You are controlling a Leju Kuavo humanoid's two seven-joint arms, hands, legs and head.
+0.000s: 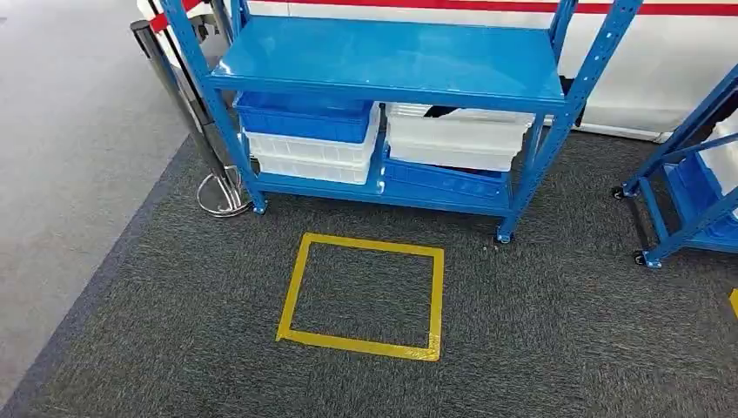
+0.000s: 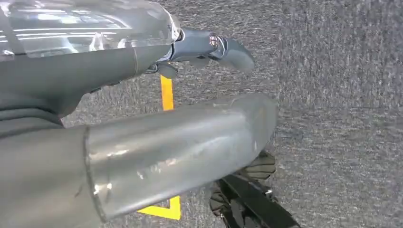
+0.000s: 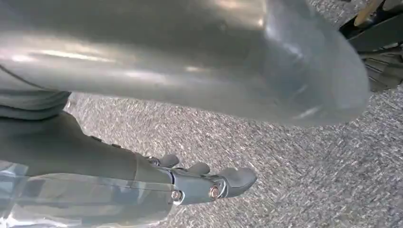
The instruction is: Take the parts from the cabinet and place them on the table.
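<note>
You have nothing taken yet: the bins (image 1: 309, 131) sit on the rack's (image 1: 392, 61) lower shelf, both the left hand (image 2: 209, 50) and right hand (image 3: 204, 183) hang empty, fingers loosely extended, over the carpet (image 1: 540, 340).

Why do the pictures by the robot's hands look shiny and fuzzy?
Left wrist view: light glares off the shiny cover behind the left hand. Right wrist view: the silvery body part is close and blurred, above the right hand. Head view: the blue shelf looks sharp, evenly lit.
</note>
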